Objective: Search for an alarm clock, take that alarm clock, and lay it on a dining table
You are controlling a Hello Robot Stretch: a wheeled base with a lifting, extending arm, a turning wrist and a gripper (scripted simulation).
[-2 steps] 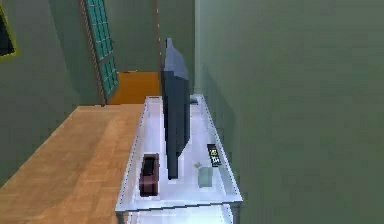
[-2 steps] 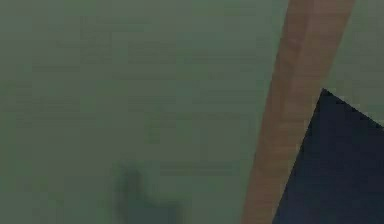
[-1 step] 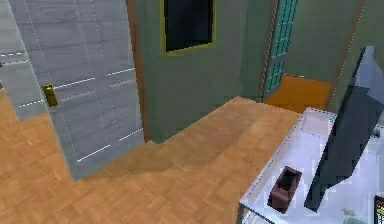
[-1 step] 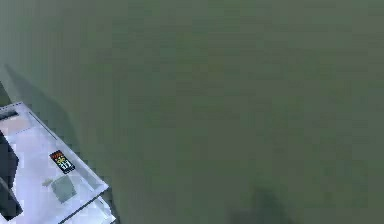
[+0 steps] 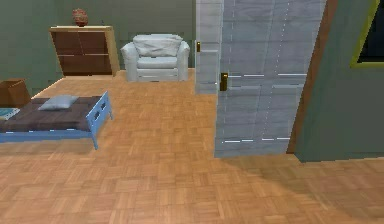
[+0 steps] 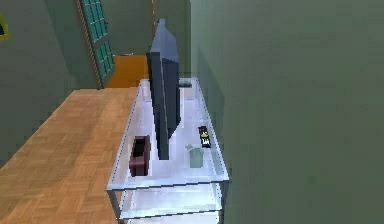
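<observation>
**Status: Bedroom and TV Stand**

1. Forward view. A wood floor (image 5: 150, 170) runs back to a green wall (image 5: 30, 30). A bed (image 5: 55, 115) with a blue frame stands at the left, with a brown box (image 5: 12, 92) just behind its head. A dark dresser (image 5: 82, 50) stands against the far wall and carries a small reddish item (image 5: 80, 16) on top. A white armchair (image 5: 155, 57) sits just right of the dresser. A pale grey door (image 5: 265, 80) stands ajar right of centre, and its handle (image 5: 224, 80) is on the left edge.

2. Arm side view. A glass stand (image 6: 175, 172) stands along a green wall (image 6: 290, 100). A TV (image 6: 163, 85) stands upright on it, seen edge-on. Three small items sit on the near end of the top:
   - a dark red box (image 6: 140, 155), left of the TV's foot;
   - a pale green cup (image 6: 195, 155), to the right;
   - a small dark item (image 6: 203, 133) with pale marks, just behind the cup.

3. Alarm clock. The small dark item is possibly the alarm clock, but it is too small to confirm.

4. Gripper. Its state cannot be told from these views.
</observation>
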